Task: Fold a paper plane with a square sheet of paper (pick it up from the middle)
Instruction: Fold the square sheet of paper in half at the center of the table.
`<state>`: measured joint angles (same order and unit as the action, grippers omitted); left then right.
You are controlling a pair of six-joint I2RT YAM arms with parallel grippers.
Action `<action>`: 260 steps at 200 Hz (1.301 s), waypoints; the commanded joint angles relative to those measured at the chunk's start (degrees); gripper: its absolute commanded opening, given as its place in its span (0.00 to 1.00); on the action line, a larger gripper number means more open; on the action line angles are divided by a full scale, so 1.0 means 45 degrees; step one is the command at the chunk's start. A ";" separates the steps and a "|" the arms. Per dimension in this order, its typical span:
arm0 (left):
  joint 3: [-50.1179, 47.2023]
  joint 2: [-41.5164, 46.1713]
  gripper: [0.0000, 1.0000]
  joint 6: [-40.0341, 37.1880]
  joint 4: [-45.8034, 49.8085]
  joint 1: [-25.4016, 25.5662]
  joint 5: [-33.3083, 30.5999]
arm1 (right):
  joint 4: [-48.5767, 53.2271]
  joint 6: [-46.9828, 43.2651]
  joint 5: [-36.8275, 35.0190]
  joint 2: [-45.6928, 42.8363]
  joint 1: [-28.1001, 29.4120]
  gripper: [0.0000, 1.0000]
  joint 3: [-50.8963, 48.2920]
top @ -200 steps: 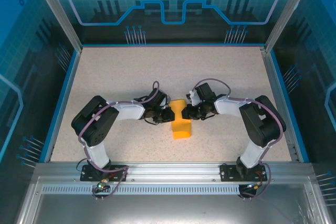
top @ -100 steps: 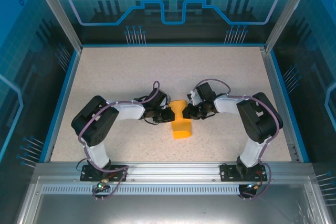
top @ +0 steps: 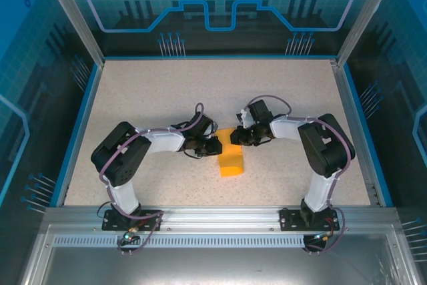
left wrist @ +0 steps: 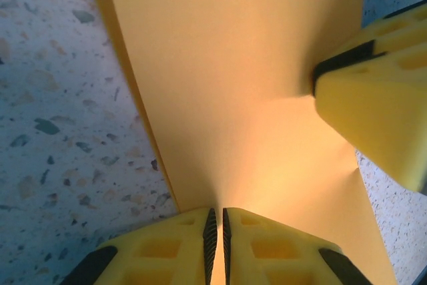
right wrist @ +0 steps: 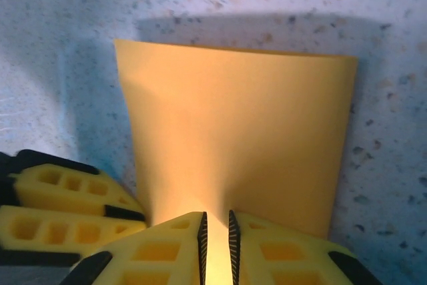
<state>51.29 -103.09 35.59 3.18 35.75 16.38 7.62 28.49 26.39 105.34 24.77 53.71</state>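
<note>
Two grippers press on the paper (top: 231,163): left end effector (top: 218,146) and right end effector (top: 235,139), both nearly closed, touch its far part from opposite sides; its long axis runs toward the tabletop's (top: 147,98) near edge.

Speckled beige tabletop (top: 147,98) — blue-edged, inside translucent blue walls (top: 220,5) and aluminium frame (top: 213,215)

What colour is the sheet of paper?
The paper is plain orange, best seen from the right wrist.
</note>
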 commanded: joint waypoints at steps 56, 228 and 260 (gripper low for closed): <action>-0.0421 -0.0252 0.16 -0.0311 0.1315 0.0035 -0.0965 | 0.0700 -0.0831 -0.1451 0.0062 -0.1079 0.20 0.0098; -0.0274 -0.0219 0.16 -0.0419 0.1521 0.0026 -0.0975 | -0.0725 0.0432 -0.0337 0.0727 -0.0393 0.20 0.1147; -0.0298 -0.0215 0.16 -0.0448 0.1559 0.0027 -0.0976 | -0.0490 0.0030 -0.0790 0.1159 -0.0648 0.20 0.1393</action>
<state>51.29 -103.09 35.57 2.94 35.81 15.86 4.91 30.02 24.27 108.84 22.57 58.52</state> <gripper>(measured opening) 0.161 0.198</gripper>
